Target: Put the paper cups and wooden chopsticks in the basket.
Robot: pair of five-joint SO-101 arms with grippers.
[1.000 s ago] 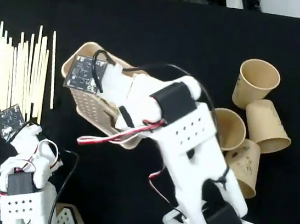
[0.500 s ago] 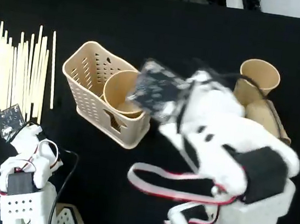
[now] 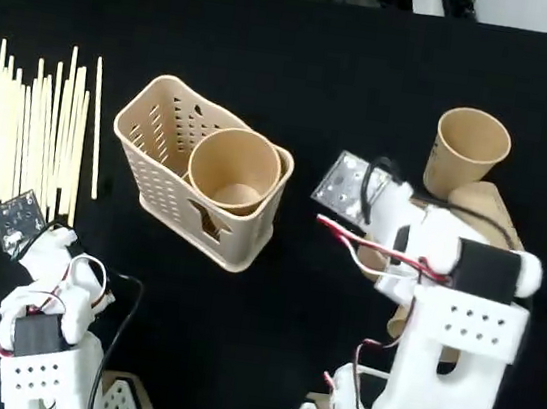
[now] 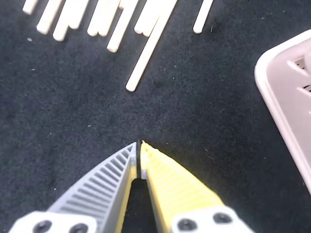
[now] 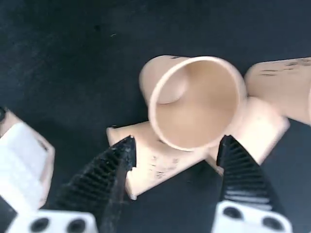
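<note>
A beige basket point(image 3: 164, 190) stands left of centre with one paper cup point(image 3: 235, 169) upright inside it. Several wooden chopsticks point(image 3: 36, 128) lie in a row at the far left. My left gripper point(image 4: 140, 145) is shut and empty, just short of the chopstick ends point(image 4: 146, 53). The right arm point(image 3: 445, 278) hangs over the cluster of paper cups at the right. My right gripper point(image 5: 176, 148) is open, its jaws on either side of a cup point(image 5: 197, 102) whose mouth faces the camera. One cup point(image 3: 467, 149) stands upright behind the cluster.
More cups lie on their sides point(image 5: 160, 162) point(image 5: 286, 94) under and beside the open-mouthed one. A basket corner point(image 4: 291, 97) shows near my left gripper. The left arm point(image 3: 47, 276) stands at the front left. Black cloth covers the table.
The right arm has swung from above the basket over to the cup cluster at the right. A cup now stands in the basket. The left arm has kept still.
</note>
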